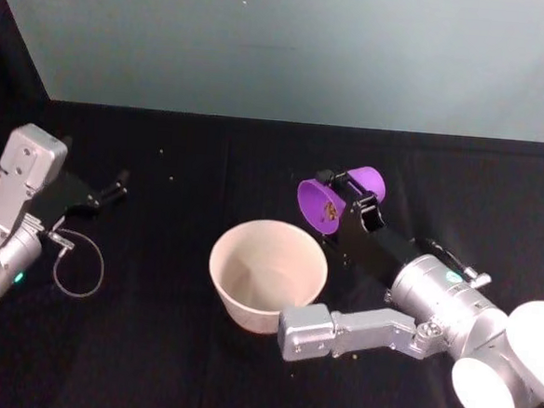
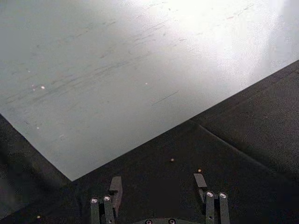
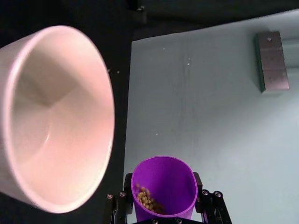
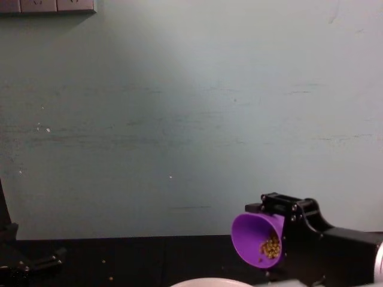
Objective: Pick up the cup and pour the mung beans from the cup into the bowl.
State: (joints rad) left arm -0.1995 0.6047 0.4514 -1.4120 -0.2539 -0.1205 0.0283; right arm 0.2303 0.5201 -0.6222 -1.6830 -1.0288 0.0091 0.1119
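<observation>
No readable text, labels or numbers — none on any surface.

Cup (image 1: pixel 339 201) was bright purple, plain, no pattern. Mung beans (image 3: pixel 148 200) in it were olive-green to tan-brown. Bowl (image 1: pixel 267 269) was pale pinkish-white, unpatterned, and read pinker on its inner wall in the right wrist view. Counter (image 1: pixel 209 162) was matte black throughout, with a few tan specks (image 2: pixel 172 160) toward its far edge. Wall (image 1: pixel 311 48) was pale grey-green with faint darker scuff streaks. Right end effector (image 1: pixel 347 192) and left end effector (image 2: pixel 158 182) were black with silver screw heads. Left arm (image 1: pixel 16 195) was silver-grey. Right arm (image 1: pixel 451 315) was silver-grey with a white round cap and a small teal light. Cable loop (image 1: pixel 79 265) was grey.
</observation>
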